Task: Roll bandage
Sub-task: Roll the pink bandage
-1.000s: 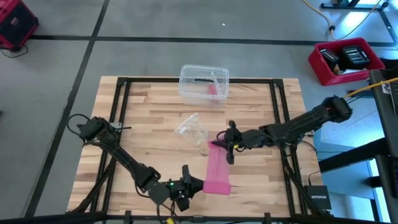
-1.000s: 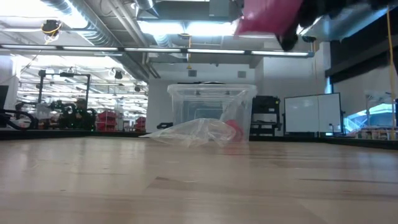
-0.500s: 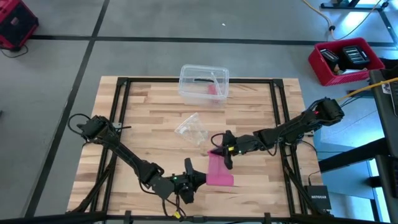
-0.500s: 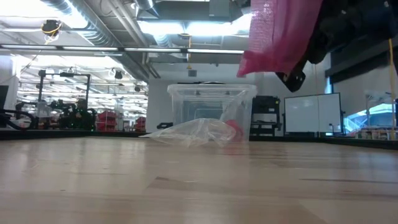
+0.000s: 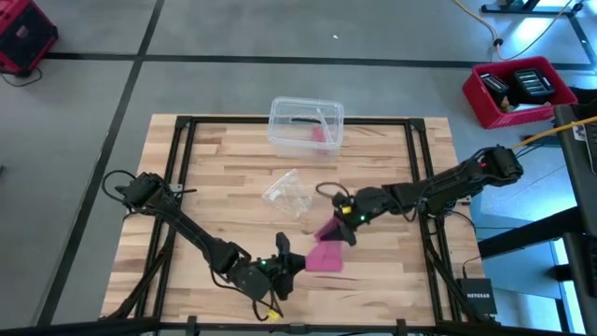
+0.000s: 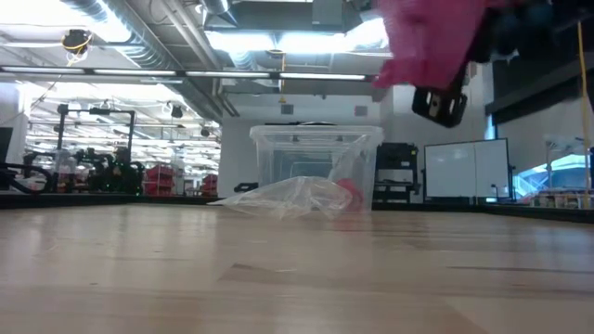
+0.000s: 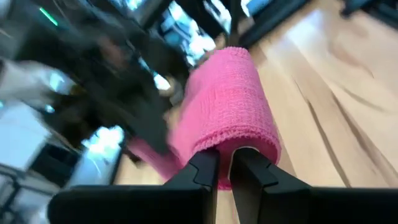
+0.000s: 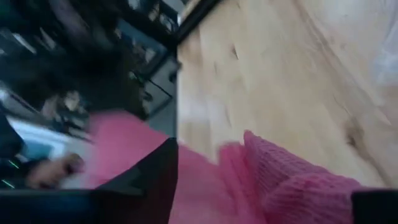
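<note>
The pink bandage (image 5: pixel 325 254) hangs above the table's near middle as a short, slack band between my two grippers. My left gripper (image 5: pixel 289 262) is at its near end and is shut on it. In the left wrist view the bandage (image 7: pixel 230 106) curves over in a loop ahead of the fingers. My right gripper (image 5: pixel 343 224) is at the band's far end, its fingers wide apart and open, with the bandage (image 8: pixel 273 174) lying between them. The low view shows the bandage (image 6: pixel 432 37) high above the tabletop. My left gripper pinches the bandage's near edge (image 7: pixel 225 144) between its two fingers, which lie about level and come from the table's left. The band loops up and over beyond the fingertips, clear of the table. My right gripper has pink cloth between its spread fingers (image 8: pixel 155 171); I cannot tell whether they touch it.
A crumpled clear plastic wrapper (image 5: pixel 289 193) lies on the wood at mid-table. A clear plastic box (image 5: pixel 306 126) stands at the far edge. A red bin (image 5: pixel 518 89) sits on the floor beyond the table's right side.
My left gripper has moved toward the far edge, closing on my right gripper. The bandage, a long flat strip a second ago, has shortened and bunched into a slack loop between them. My right gripper dipped toward the near edge.
</note>
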